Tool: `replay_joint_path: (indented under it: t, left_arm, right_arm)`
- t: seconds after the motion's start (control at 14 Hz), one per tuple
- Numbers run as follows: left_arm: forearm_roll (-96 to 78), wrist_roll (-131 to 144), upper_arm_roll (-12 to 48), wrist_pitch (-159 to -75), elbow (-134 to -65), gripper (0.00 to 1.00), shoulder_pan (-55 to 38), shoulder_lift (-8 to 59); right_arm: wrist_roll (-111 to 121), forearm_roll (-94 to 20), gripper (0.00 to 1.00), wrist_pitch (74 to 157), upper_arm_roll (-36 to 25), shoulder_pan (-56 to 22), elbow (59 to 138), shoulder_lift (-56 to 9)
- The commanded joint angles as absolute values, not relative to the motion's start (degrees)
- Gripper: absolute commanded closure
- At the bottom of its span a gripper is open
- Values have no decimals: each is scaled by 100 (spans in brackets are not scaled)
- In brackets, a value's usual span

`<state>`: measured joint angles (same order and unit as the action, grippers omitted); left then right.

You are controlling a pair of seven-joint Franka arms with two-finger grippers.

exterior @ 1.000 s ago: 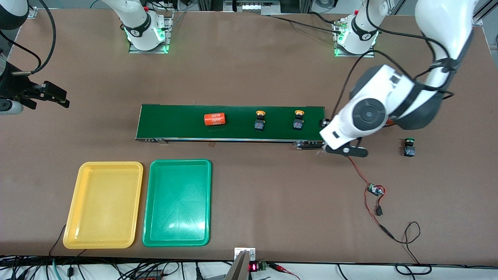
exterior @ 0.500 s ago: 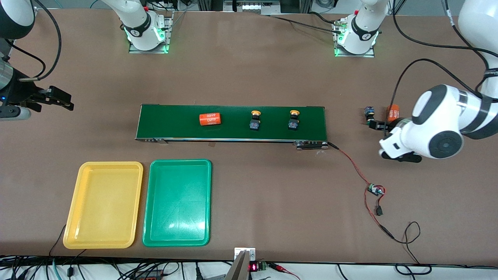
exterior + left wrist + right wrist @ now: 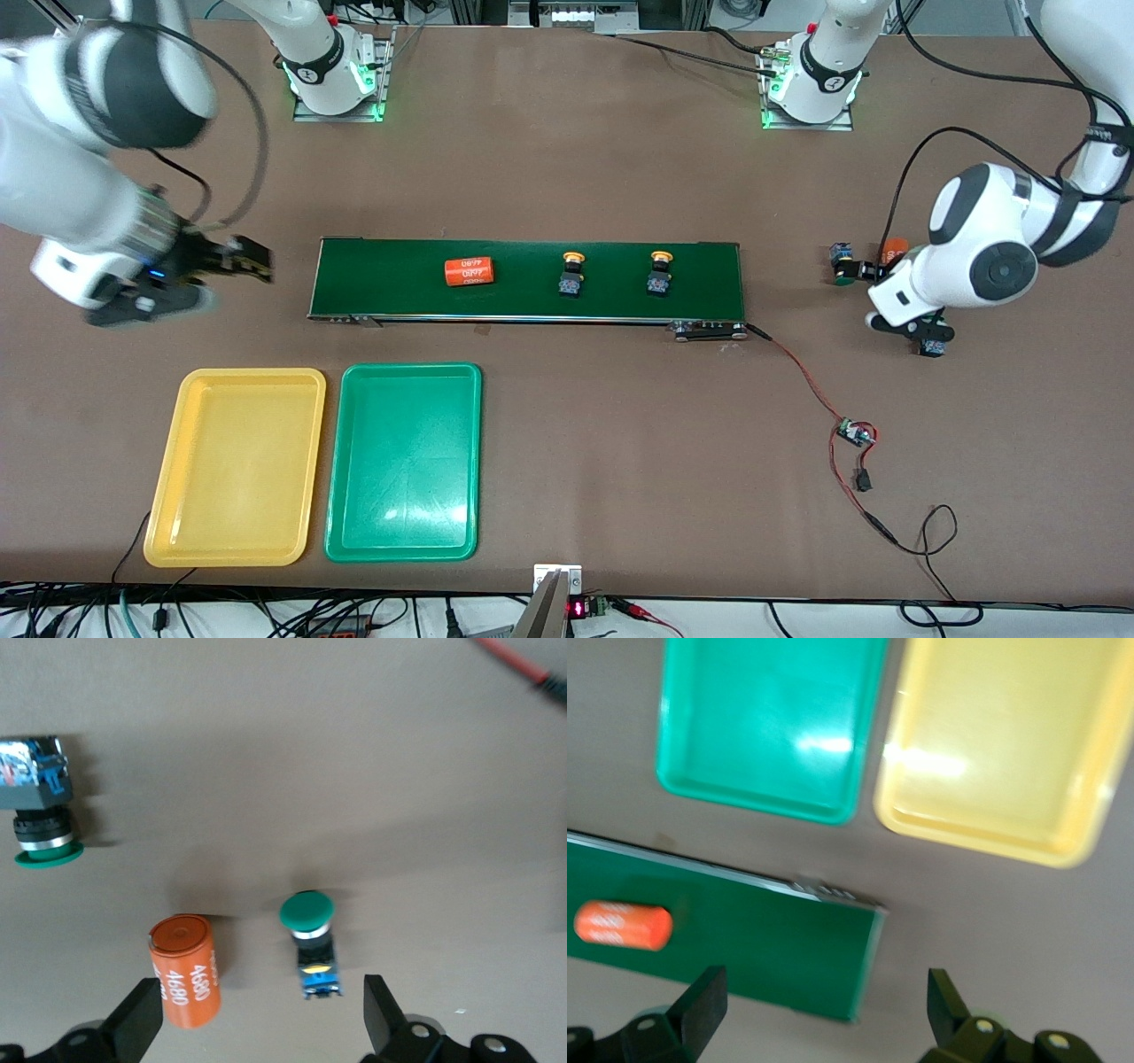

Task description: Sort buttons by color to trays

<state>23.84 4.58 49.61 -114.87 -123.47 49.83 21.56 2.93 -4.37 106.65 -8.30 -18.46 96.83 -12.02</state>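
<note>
Two yellow-capped buttons (image 3: 571, 273) (image 3: 658, 272) stand on the dark-green belt (image 3: 532, 306). One green button (image 3: 842, 264) lies on its side on the table past the belt's left-arm end, and it also shows in the left wrist view (image 3: 40, 815). A second green button (image 3: 932, 346) (image 3: 310, 935) is partly hidden under the left hand. My left gripper (image 3: 873, 271) (image 3: 261, 1028) is open and empty over them. My right gripper (image 3: 252, 259) (image 3: 824, 1010) is open and empty by the belt's right-arm end. The yellow tray (image 3: 235, 551) (image 3: 1010, 735) and the green tray (image 3: 403, 549) (image 3: 771, 722) are empty.
An orange numbered cylinder (image 3: 468, 270) (image 3: 623, 926) lies on the belt. Another one (image 3: 895, 251) (image 3: 183, 981) lies between the green buttons. A red wire with a small circuit board (image 3: 853, 433) runs from the belt's end toward the front camera.
My left arm swung from the belt's end out over the green buttons. My right arm swung in to the belt's other end. The belt's items shifted toward the right arm's end.
</note>
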Motion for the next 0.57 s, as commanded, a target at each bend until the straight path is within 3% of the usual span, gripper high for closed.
replay_joint_path:
  t: [0.0,0.29,0.5]
  left_arm:
    - [2496,-192,5019,-12241,-13015,0,5676,1819]
    - [2505,-343,4984,-13217,-13587,0,6038,1889]
    - [2618,-352,4975,-13210,-13605,0,6117,1898]
  right_arm:
    - [-637,-964,0,10924,-861,-2310,9607,-1580]
    - [-1544,-1345,0,11450,-861,-3180,9439,-2065]
    - [-1758,-1283,0,11925,-879,-3918,9378,-2574]
